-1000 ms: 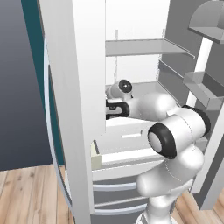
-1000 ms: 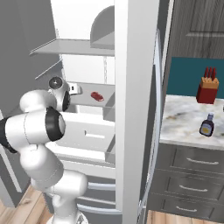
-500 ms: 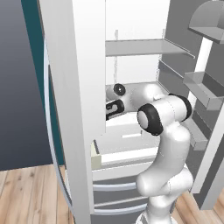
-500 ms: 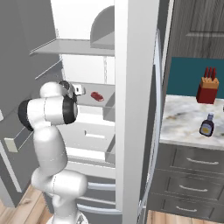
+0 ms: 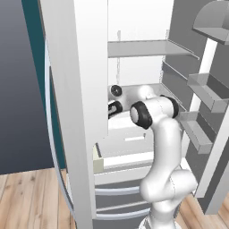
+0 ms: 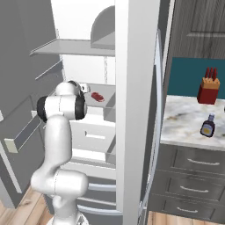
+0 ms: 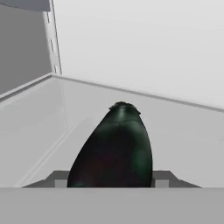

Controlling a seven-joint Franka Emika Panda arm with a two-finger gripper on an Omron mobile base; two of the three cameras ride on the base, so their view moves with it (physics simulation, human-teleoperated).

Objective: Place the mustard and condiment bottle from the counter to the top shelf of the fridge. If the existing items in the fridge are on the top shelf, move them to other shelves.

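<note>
Left base view: my arm reaches into the fridge [image 5: 85, 89], wrist low over the second shelf [image 5: 134, 91], under the top shelf [image 5: 143, 47]. The hand itself is half hidden behind the fridge's white wall; the dark wrist parts peek out beside it. Top shelf looks bare from here.

Right base view: fridge door open, my elbow in front of the second shelf. A small flat red piece [image 6: 97, 96] lies on that shelf, just past my hand. Out on the counter [image 6: 184, 127], well apart from the fridge, the condiment bottle [image 6: 207, 126] stands upright with its yellow-orange label showing. A red block with dark handles [image 6: 208, 88] stands behind it against the teal wall. I cannot pick out the mustard here.

Hand view: a dark, rounded, egg-like object [image 7: 114, 148] with a greenish sheen sits between my fingertips [image 7: 159, 177], which bracket it on either side at the bottom. My jaws are partly closed and hold it by its sides. Beyond it lie a pale grey shelf floor and the fridge's white back wall.
</note>
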